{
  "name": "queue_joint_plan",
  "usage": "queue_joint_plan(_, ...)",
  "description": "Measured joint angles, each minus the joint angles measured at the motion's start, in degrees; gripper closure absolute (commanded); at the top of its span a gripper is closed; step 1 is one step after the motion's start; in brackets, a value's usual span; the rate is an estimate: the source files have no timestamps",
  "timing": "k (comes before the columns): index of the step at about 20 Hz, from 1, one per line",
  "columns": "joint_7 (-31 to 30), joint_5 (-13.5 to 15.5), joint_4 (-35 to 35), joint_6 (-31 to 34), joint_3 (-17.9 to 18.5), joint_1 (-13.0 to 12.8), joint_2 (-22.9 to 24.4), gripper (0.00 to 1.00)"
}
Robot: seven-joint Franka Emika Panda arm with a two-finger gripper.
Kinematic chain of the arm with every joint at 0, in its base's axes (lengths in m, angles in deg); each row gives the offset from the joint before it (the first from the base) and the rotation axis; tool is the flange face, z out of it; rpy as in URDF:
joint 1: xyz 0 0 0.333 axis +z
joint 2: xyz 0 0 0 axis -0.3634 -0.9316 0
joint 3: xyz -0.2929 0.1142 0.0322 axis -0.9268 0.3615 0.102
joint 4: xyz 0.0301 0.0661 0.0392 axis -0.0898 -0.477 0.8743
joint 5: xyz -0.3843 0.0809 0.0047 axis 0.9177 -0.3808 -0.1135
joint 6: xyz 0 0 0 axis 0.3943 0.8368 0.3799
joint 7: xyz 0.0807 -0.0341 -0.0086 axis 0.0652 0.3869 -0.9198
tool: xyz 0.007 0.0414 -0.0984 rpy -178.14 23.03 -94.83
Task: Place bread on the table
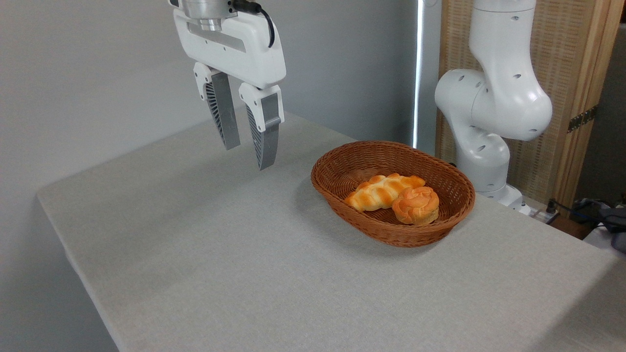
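The bread (380, 191), a long braided loaf with pale stripes, lies inside the wicker basket (342, 161), its right end touching a round swirled bun (416, 205). It looks light and soft (possibly a foam replica, which would be springy), so a gentle pinch should hold it without crushing. The best hold seems to be across its narrow width near the middle, clear of the bun and the basket wall. The gripper (248, 155) hangs empty above the surface (220, 254), its fingers spread apart, well left of the basket.
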Motion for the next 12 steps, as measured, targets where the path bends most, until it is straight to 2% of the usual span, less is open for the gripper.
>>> queue_joint_plan(1, 0.03, 0.0, 0.05, 0.0, 0.0, 0.0, 0.0, 0.0)
queue_joint_plan(3, 0.29, 2.87, 0.05, 0.0, 0.86, 0.05, -0.06, 0.0)
queue_joint_plan(5, 1.05, 4.06, 0.05, 0.0, 1.7, 0.3, -0.14, 0.0)
queue_joint_plan(12, 1.3, 4.44, 0.06, 0.0, 1.88, 0.52, -0.32, 0.0)
